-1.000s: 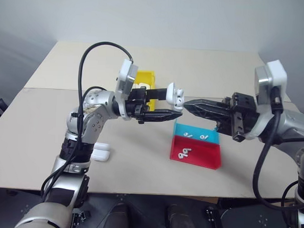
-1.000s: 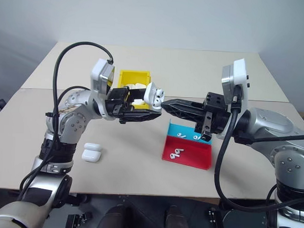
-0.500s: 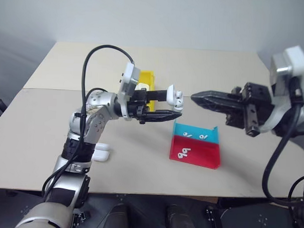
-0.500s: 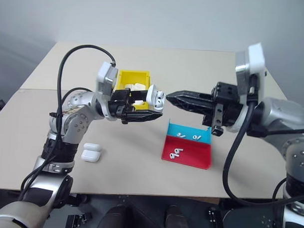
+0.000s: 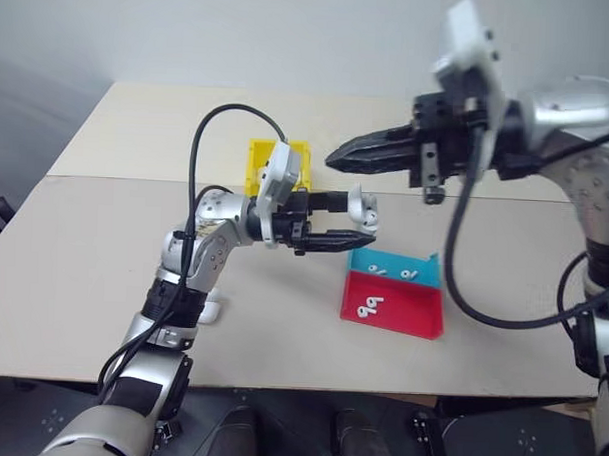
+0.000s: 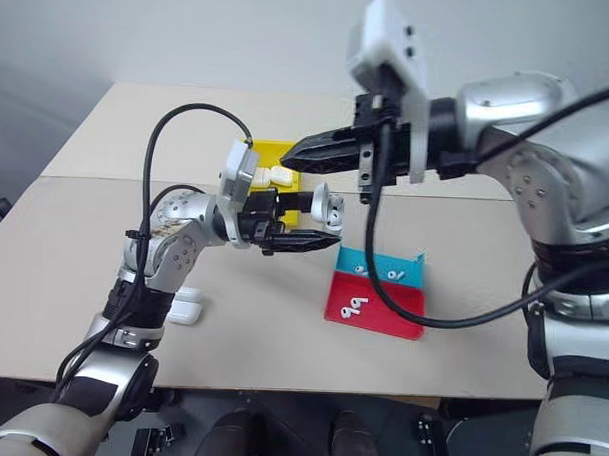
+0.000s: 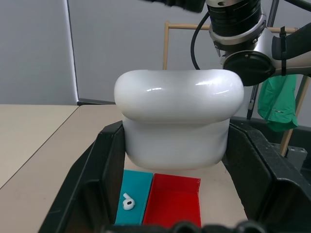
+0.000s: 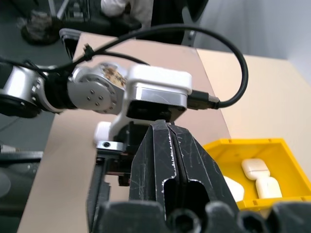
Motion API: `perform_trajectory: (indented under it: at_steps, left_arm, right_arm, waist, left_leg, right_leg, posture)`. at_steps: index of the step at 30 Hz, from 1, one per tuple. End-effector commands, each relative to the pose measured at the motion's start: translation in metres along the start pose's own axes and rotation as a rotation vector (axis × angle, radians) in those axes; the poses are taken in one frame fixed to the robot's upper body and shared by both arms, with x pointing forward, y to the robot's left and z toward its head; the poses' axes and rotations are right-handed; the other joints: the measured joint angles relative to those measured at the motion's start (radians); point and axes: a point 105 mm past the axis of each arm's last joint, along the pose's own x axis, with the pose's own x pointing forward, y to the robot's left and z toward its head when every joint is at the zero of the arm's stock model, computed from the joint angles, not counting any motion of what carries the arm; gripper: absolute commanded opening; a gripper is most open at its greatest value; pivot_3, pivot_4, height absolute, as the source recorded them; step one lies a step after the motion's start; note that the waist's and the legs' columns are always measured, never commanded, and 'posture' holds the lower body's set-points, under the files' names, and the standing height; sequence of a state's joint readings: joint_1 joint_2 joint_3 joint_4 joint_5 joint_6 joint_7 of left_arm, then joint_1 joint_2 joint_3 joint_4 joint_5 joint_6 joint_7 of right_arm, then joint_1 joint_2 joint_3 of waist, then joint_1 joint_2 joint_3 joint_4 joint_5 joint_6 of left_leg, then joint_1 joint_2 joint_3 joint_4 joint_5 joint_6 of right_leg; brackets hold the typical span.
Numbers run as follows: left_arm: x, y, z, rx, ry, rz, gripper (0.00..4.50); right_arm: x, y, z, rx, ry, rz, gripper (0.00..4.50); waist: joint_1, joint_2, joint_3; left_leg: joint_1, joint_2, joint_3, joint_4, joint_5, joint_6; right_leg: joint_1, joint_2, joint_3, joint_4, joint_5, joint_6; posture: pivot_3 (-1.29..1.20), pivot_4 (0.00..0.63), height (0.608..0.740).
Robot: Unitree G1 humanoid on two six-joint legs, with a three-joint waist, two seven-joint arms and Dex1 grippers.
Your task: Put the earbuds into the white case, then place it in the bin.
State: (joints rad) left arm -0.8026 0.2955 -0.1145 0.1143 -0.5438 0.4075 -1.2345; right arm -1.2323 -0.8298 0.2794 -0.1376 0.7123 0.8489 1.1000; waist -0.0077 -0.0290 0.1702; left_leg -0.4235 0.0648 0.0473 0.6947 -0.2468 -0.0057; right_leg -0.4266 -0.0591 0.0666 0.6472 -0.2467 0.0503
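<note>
White case (image 5: 362, 206) sits clamped in left gripper (image 5: 357, 218), just right of yellow bin (image 5: 270, 163); right gripper (image 5: 337, 157) pressed closed above. Left wrist view: case (image 7: 178, 116) lid open, earbud (image 7: 128, 201) on tray (image 7: 171, 199) below. Right wrist view: cases lie in bin (image 8: 252, 145). Best to swing level over bin before releasing.

bin (image 5: 257, 158): near side hidden by left arm | spare case (image 6: 187, 306): half hidden behind arm | tray earbuds (image 5: 368, 309): small but countable
</note>
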Motion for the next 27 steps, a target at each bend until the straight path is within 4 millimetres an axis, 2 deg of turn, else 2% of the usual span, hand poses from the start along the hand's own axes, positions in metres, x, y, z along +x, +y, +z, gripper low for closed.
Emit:
perform_trajectory:
  at_steps: [1, 5, 9, 17, 22, 25, 27]
  left_arm:
    - [0.002, -0.001, 0.011, 0.061, -0.024, -0.008, 2.78]
    - [-0.001, -0.001, 0.011, 0.068, -0.026, 0.001, 2.78]
    - [-0.002, -0.002, 0.012, 0.074, -0.033, 0.007, 2.78]
    - [-0.004, -0.003, 0.013, 0.073, -0.041, 0.026, 2.78]
    - [-0.007, 0.004, 0.019, 0.108, -0.063, 0.122, 2.78]
    - [-0.013, 0.018, 0.029, 0.136, -0.083, 0.266, 2.78]
    - [-0.020, 0.027, 0.038, 0.136, -0.100, 0.359, 2.78]
  right_arm:
    - [0.001, 0.002, 0.004, -0.069, 0.074, 0.052, 0.02]
    - [0.005, 0.007, -0.007, -0.126, 0.165, 0.111, 0.02]
    - [-0.003, 0.007, -0.017, -0.121, 0.215, 0.120, 0.02]
    - [-0.018, 0.005, -0.015, -0.105, 0.181, 0.045, 0.02]
    - [-0.045, -0.014, 0.014, -0.047, -0.062, -0.179, 0.02]
    - [-0.068, -0.015, 0.012, -0.012, -0.159, -0.300, 0.02]
    - [-0.078, -0.008, 0.002, 0.000, -0.178, -0.341, 0.02]
  waist:
    - [0.002, 0.000, 0.000]
    - [0.002, 0.000, 0.000]
    - [0.002, 0.000, 0.000]
    - [0.002, 0.000, 0.000]
    - [0.004, 0.000, 0.000]
    - [0.009, 0.000, 0.000]
    - [0.017, 0.000, 0.000]
  left_leg:
    - [0.000, 0.000, 0.000, 0.000, 0.000, 0.000]
    - [0.000, 0.000, 0.000, 0.000, 0.000, 0.000]
    - [0.000, 0.000, 0.000, 0.000, 0.000, 0.000]
    - [0.000, 0.000, 0.000, 0.000, 0.000, 0.000]
    - [0.000, 0.000, 0.000, 0.000, 0.000, 0.000]
    - [0.000, 0.000, -0.001, 0.000, 0.000, 0.000]
    - [0.000, 0.000, -0.001, 0.000, 0.000, 0.001]
  right_leg:
    - [0.000, 0.000, 0.000, 0.000, 0.000, 0.000]
    - [0.000, 0.000, 0.000, 0.000, 0.000, 0.000]
    - [0.000, 0.000, 0.000, 0.000, 0.000, 0.000]
    - [0.000, 0.000, 0.000, 0.000, 0.000, 0.000]
    - [0.000, 0.000, 0.000, 0.001, 0.000, 0.000]
    - [0.001, 0.000, -0.001, 0.000, 0.000, 0.000]
    - [0.002, 0.000, -0.001, 0.000, 0.000, 0.000]
  posture:
    - [0.00, 0.150, 0.740]
    - [0.00, 0.150, 0.740]
    - [0.00, 0.150, 0.740]
    - [0.00, 0.150, 0.740]
    - [0.00, 0.150, 0.740]
    - [0.00, 0.150, 0.740]
    - [0.00, 0.150, 0.740]
